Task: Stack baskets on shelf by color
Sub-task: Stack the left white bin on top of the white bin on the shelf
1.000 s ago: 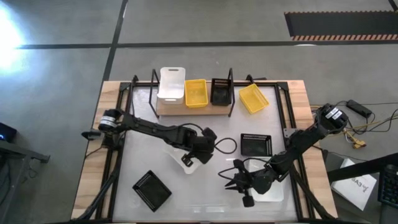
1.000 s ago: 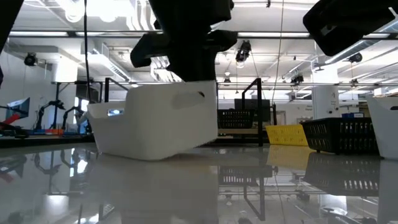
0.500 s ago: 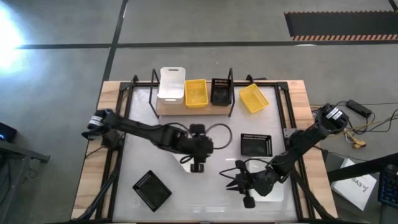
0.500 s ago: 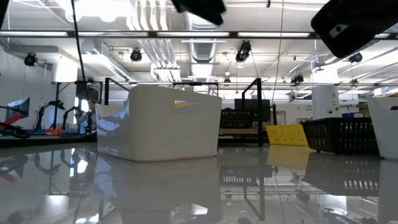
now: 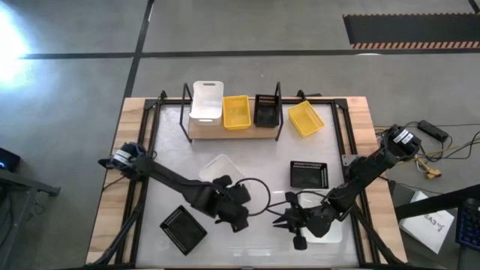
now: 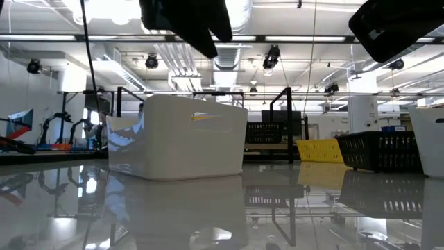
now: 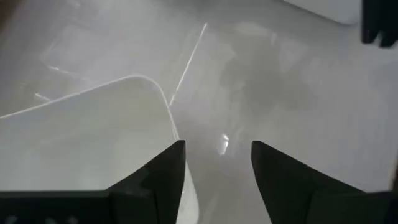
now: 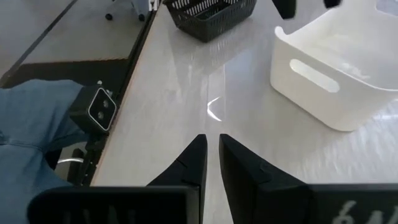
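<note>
A white basket (image 5: 224, 169) (image 6: 177, 135) sits flat on its bottom on the table's middle. My left gripper (image 5: 236, 219) (image 7: 217, 146) hangs open on its near side and above it, and its rim (image 7: 158, 99) shows beside one finger. My right gripper (image 5: 279, 219) (image 8: 212, 138) is shut and holds nothing, low over the table's near right. The shelf (image 5: 225, 133) carries a white basket (image 5: 208, 101), a yellow one (image 5: 235, 112) and a black one (image 5: 265, 109).
Loose on the table: a yellow basket (image 5: 306, 118) at the far right, a black basket (image 5: 309, 174) right of centre, a black basket (image 5: 183, 228) near left, and a white basket (image 5: 328, 225) under my right arm. A person's blue-clad leg (image 8: 31, 124) stands past the near edge.
My left gripper has opened and let go of the white basket, then drawn back up and toward the table's near edge. The basket, tilted in the hold a second ago, has dropped flat onto the table.
</note>
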Robot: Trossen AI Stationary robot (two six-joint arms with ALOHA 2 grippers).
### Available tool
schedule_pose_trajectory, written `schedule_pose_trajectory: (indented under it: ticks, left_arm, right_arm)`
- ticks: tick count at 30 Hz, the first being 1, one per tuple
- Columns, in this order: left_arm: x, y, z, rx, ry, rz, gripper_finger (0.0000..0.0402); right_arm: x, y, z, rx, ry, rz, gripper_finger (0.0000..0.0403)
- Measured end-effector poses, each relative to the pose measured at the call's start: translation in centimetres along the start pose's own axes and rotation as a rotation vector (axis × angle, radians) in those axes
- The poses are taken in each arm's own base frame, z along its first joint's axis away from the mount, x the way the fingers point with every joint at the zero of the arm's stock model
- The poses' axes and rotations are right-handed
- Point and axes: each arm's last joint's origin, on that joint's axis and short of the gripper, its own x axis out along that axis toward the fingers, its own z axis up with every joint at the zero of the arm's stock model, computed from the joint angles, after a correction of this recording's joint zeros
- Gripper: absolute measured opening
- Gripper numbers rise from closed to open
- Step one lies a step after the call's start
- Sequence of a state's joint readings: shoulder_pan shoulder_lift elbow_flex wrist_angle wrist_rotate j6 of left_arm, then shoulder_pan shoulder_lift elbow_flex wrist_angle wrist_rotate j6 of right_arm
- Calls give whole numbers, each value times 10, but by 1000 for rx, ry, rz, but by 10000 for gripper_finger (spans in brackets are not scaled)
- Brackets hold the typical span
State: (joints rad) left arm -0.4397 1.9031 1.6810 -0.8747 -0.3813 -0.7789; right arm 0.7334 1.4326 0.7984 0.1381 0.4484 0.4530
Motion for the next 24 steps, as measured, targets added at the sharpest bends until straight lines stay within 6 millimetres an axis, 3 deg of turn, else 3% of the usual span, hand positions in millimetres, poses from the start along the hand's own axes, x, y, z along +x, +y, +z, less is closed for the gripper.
schedule_pose_trajectory:
  ticks: [7,11,18,24]
  left_arm:
    - [38,16,8,-43,92,45,224]
    - [55,19,6,-47,138,65,230]
    - [79,24,-5,-15,232,147,190]
    - [93,22,-14,79,305,140,119]
  right_arm:
    - [0,0,0,-2,4,-1,33]
    - [1,0,-1,-3,6,-2,33]
    - [0,0,-1,-2,3,0,34]
    - [1,0,-1,-1,2,0,33]
